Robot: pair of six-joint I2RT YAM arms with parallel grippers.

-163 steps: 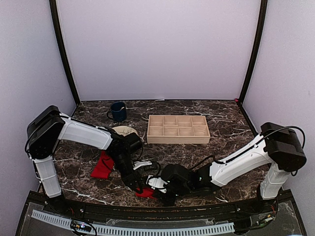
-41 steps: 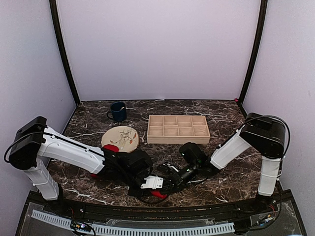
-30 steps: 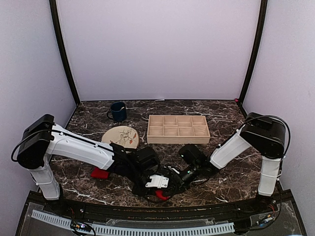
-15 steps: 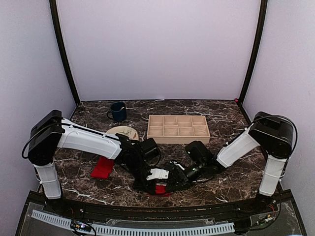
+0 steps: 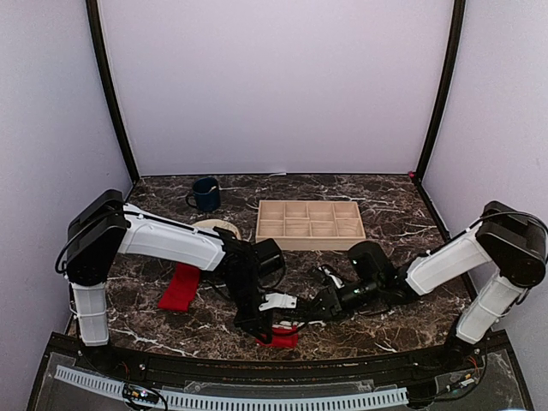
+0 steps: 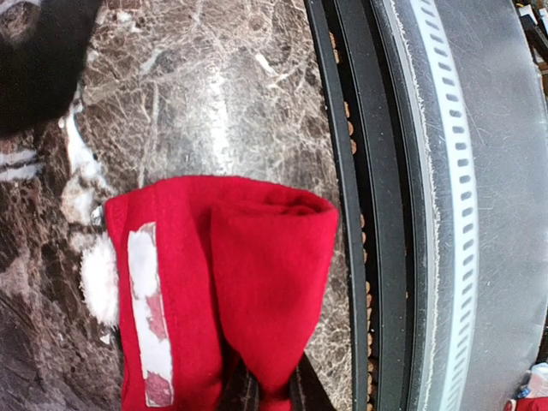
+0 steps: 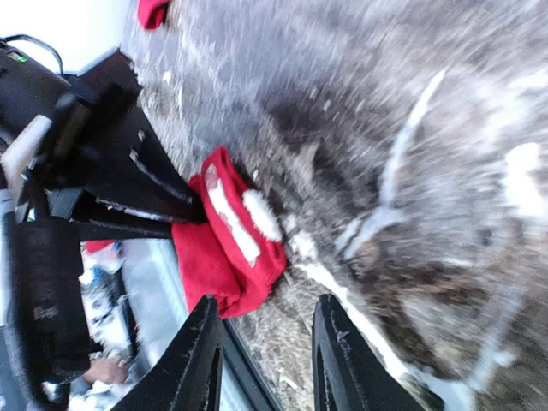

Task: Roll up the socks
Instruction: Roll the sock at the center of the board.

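Right end effector (image 7: 267, 306) has opened, backing off the rolled sock (image 6: 257, 274).

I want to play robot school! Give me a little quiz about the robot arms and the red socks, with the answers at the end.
1. True or false: the right pincer is open, with nothing between its fingers.
2. What does the left pincer grip? A) the blue mug B) the rolled sock C) the wooden tray
3. How many red socks can you see in the top view?
Key: 1 true. 2 B. 3 two: the rolled sock and the flat sock.
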